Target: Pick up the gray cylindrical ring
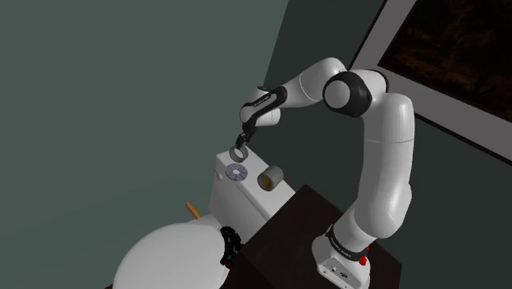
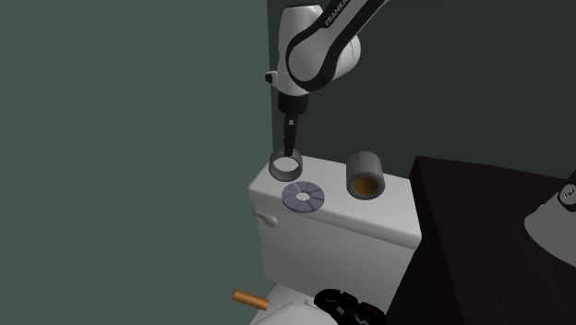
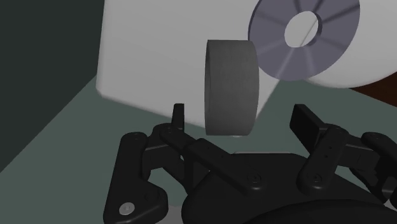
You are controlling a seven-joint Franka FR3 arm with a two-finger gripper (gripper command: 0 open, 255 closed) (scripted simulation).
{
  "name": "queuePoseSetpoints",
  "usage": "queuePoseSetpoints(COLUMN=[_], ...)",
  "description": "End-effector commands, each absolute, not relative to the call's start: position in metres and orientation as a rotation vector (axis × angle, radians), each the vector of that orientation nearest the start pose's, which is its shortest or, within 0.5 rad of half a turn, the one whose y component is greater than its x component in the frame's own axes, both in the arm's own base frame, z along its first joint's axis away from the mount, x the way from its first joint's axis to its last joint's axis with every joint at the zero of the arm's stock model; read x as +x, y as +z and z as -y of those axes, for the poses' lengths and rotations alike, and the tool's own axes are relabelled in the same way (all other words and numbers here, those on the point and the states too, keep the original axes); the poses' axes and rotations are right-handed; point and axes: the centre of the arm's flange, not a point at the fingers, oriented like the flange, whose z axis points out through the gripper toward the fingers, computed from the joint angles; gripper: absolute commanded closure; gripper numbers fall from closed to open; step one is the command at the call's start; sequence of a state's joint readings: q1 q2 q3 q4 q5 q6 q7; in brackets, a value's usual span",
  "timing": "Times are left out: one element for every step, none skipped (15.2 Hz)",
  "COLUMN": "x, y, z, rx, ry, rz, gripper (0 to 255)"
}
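Observation:
The gray ring (image 3: 231, 83) stands on its edge at the back corner of the white toilet tank lid (image 2: 369, 214), close to the wall. From the side it looks like a small hoop (image 2: 286, 167) (image 1: 238, 153). My gripper (image 2: 289, 148) (image 1: 243, 141) comes down on it from above. In the wrist view the gripper (image 3: 242, 116) is open, with one finger (image 3: 179, 116) on each flat side of the ring. A wide gap shows between each finger and the ring. I cannot tell whether the ring rests on the lid.
A flat lilac disc (image 2: 304, 197) lies on the lid just in front of the ring. A short gray tube with a brown inside (image 2: 366, 175) lies further along. The green wall is right behind. The dark stand (image 2: 480, 231) borders the tank, and a black object (image 1: 227, 245) is on the toilet seat.

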State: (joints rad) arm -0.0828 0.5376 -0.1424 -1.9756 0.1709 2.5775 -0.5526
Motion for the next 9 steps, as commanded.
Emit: queuePoseSetpoints(x=[0.605, 0.605, 0.605, 0.605, 0.605, 0.605, 0.606, 0.606, 0.606], y=[0.192, 0.187, 0.179, 0.179, 0.179, 0.179, 0.179, 0.179, 0.179], z=[0.139, 0.139, 0.139, 0.139, 0.139, 0.140, 0.140, 0.140, 0.140], rx=[-3.127, -3.127, -3.127, -3.127, -3.127, -3.127, -3.127, -3.127, -3.127], ry=[-0.122, -0.122, -0.122, -0.122, -0.122, -0.122, -0.122, -0.122, -0.122], rz=[0.328, 0.328, 0.328, 0.328, 0.328, 0.328, 0.328, 0.328, 0.328], gripper=[0, 0, 0, 0, 0, 255, 255, 255, 255])
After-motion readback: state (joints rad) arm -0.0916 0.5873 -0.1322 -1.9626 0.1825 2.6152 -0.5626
